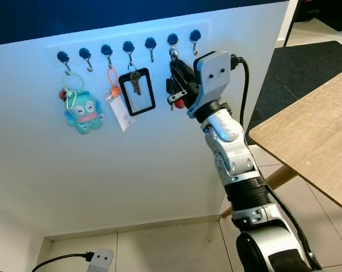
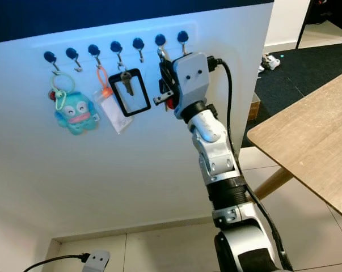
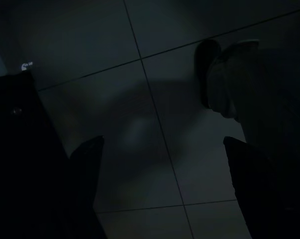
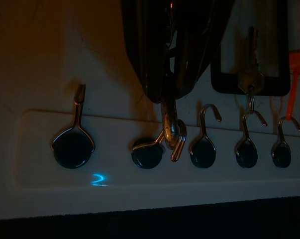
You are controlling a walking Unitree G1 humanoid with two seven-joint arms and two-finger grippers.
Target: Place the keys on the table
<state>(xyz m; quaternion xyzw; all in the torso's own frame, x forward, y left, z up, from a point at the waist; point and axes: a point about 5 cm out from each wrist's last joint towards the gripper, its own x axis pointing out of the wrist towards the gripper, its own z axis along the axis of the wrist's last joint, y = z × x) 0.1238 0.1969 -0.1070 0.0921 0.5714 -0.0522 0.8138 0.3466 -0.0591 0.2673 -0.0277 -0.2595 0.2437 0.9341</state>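
Observation:
The keys [image 1: 179, 102] hang from the second hook from the right [image 1: 172, 39] of a white wall rack [image 1: 128, 48]; a red tag shows beneath them. My right gripper [image 1: 175, 82] is raised to the rack and shut on the keys. In the right wrist view the black fingers [image 4: 146, 55] close on the metal key ring [image 4: 172, 130], which is still looped over its hook [image 4: 147, 152]. The wooden table [image 1: 315, 133] stands to the right of the arm. My left gripper [image 3: 164, 167] hangs idle over a dark tiled floor, open.
On the other hooks hang a blue plush keychain [image 1: 83, 112], a clear card holder on an orange strap [image 1: 118, 109] and a black frame with a single key [image 1: 136, 90]. My left gripper's camera mount shows over the floor. A dark rug [image 1: 312, 73] lies behind the table.

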